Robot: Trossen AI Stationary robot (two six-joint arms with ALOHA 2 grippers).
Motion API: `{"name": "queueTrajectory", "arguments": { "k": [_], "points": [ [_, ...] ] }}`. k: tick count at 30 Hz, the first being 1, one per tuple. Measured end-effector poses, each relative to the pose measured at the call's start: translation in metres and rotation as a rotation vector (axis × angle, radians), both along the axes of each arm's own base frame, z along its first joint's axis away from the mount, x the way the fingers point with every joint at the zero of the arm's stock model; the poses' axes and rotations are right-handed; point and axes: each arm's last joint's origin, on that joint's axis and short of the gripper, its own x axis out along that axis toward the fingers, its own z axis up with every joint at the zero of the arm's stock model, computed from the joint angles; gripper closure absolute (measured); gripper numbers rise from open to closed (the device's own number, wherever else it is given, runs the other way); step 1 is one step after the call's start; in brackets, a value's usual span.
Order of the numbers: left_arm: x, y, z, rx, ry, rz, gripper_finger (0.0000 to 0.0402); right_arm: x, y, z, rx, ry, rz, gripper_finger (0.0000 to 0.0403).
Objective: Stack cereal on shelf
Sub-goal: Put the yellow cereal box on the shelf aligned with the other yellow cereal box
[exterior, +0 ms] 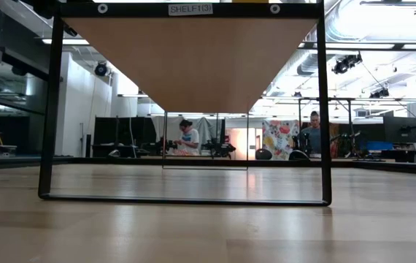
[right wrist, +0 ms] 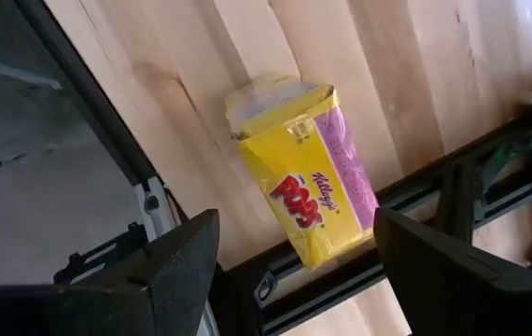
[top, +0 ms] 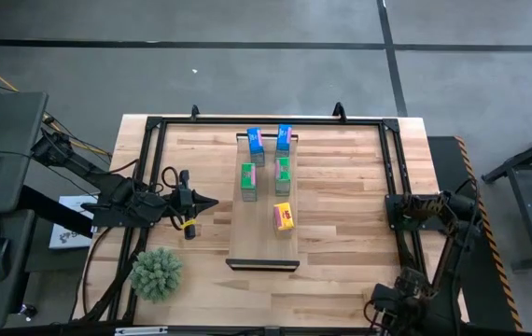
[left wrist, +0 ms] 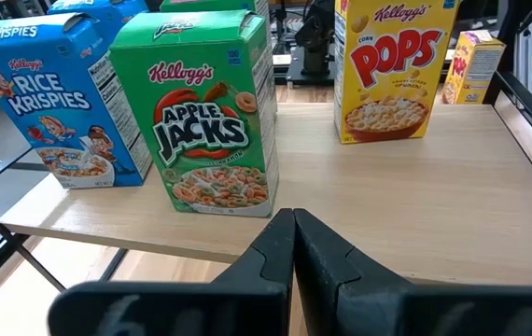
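With its dark fingers pressed together on nothing, the left pincer (left wrist: 293, 245) is parked just off the pale wooden shelf board (top: 262, 245), facing five small upright cereal boxes (top: 282, 169). The right pincer (right wrist: 294, 271), jaws spread, is hung over a sixth yellow box (right wrist: 301, 183) lying flat on the table (top: 341, 233).

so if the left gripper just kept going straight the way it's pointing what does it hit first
Most likely the green Apple Jacks box. The left gripper, shut, points across the shelf edge, with that box just ahead and slightly to one side. The Rice Krispies box and the Corn Pops box sit off the line. Depth is unclear, so it might slip past.
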Motion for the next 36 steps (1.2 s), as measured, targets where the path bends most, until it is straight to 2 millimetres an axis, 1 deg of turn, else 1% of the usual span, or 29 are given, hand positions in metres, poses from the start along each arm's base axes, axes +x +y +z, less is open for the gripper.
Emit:
{"name": "queueTrajectory", "arguments": {
  "k": [3, 14, 18, 23, 27, 31, 33, 36],
  "points": [
    [0.000, 0.000, 0.000, 0.000, -0.001, 0.000, 0.0402, -0.004, 0.002, -0.005, 0.006, 0.021, 0.002, 0.0126],
    [0.000, 0.000, 0.000, -0.002, -0.002, 0.000, 0.0402, -0.006, -0.004, -0.016, -0.048, 0.066, 0.252, 0.0126],
    [0.000, 0.000, 0.000, -0.002, -0.002, 0.000, 0.0402, -0.005, -0.003, -0.025, -0.038, 0.067, 0.254, 0.0126],
    [0.000, 0.000, 0.000, -0.007, 0.001, -0.012, 0.0402, -0.006, -0.002, -0.046, 0.000, 0.083, 0.284, 0.0126],
    [0.000, -0.001, 0.000, -0.012, 0.003, -0.023, 0.0402, -0.007, -0.005, -0.060, -0.003, 0.085, 0.283, 0.0126],
    [0.000, -0.001, 0.000, -0.012, 0.003, -0.023, 0.0401, -0.007, -0.006, -0.067, -0.003, 0.085, 0.282, 0.0126],
    [0.000, -0.001, 0.000, -0.012, 0.003, -0.023, 0.0402, -0.007, -0.006, -0.067, -0.004, 0.081, 0.283, 0.0130],
    [0.000, -0.001, 0.000, -0.011, 0.003, -0.023, 0.0401, -0.006, -0.006, -0.067, -0.014, 0.062, 0.285, 0.0152]
  ]
}}
